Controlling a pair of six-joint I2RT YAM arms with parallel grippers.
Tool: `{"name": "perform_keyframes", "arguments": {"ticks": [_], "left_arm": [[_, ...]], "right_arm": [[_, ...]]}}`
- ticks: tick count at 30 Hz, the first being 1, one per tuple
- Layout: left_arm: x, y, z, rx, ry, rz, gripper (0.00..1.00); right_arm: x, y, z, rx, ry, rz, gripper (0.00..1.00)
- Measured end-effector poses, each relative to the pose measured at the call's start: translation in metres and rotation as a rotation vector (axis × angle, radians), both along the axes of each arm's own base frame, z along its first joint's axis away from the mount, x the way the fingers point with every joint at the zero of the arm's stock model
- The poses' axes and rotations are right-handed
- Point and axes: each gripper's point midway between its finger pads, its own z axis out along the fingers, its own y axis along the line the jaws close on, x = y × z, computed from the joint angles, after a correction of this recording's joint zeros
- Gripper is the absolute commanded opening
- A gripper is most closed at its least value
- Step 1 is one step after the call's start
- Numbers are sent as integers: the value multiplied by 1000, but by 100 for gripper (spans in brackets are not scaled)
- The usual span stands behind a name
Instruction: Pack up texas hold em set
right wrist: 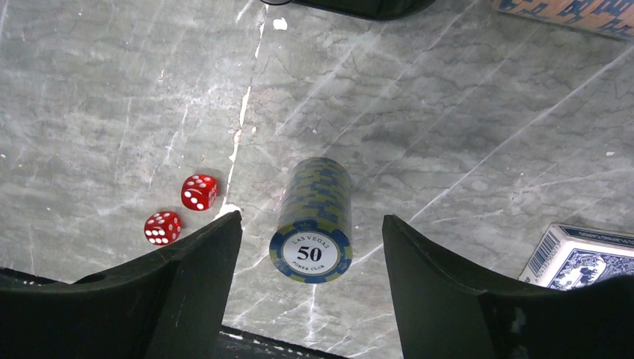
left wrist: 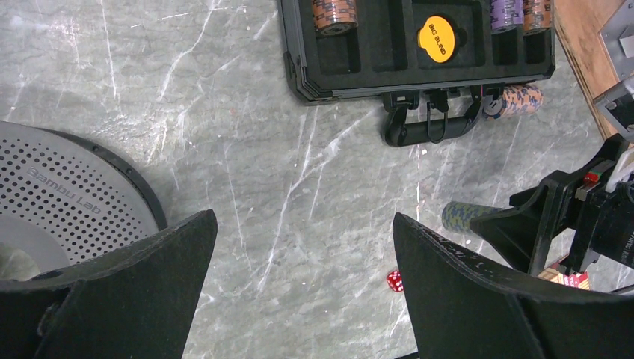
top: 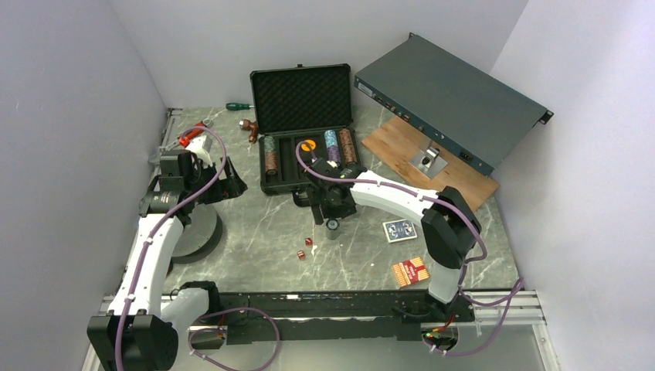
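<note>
Texas hold em set's blue 50-chip stack (right wrist: pixel 310 232) stands on the table (right wrist: pixel 463 112), at six o'clock from the open case (top: pixel 303 100). The left gripper (left wrist: pixel 303 224) gapes, empty. The right gripper (right wrist: pixel 312 221) straddles the stack, jaws spread and not touching it. The chips are probably loose, weighty and slick, so pinch at mid-height.

A blue-and-yellow chip stack (right wrist: pixel 312 250) stands upright between the parted fingers of the right gripper (right wrist: pixel 310 221), touching neither. Two red dice (right wrist: pixel 199 191) lie just left of it, and the open case (top: pixel 305 147) lies beyond.

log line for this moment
right gripper: open, straddling upright chip stack, not touching | left gripper: open, empty | case: open | loose: two dice, blue deck, red deck
</note>
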Motion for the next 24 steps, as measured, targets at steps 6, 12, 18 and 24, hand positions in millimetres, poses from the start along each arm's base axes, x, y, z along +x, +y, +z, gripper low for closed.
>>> {"name": "perform_keyframes", "arguments": {"ticks": [6,12,18,24], "left_arm": [[0,0,1,0,-2,0,94],[-1,0,2,0,-7,0,94],[-1,0,3,0,-13,0,94],[-1,0,4,0,-14,0,94]], "right_arm": [[-2,-1,-5,-17,24,3,67],[-8,-2,-10,-30,55,9,62],[-12,0,-12,-25,72,18,46],[-14,0,-12,-30,81,24,5]]}}
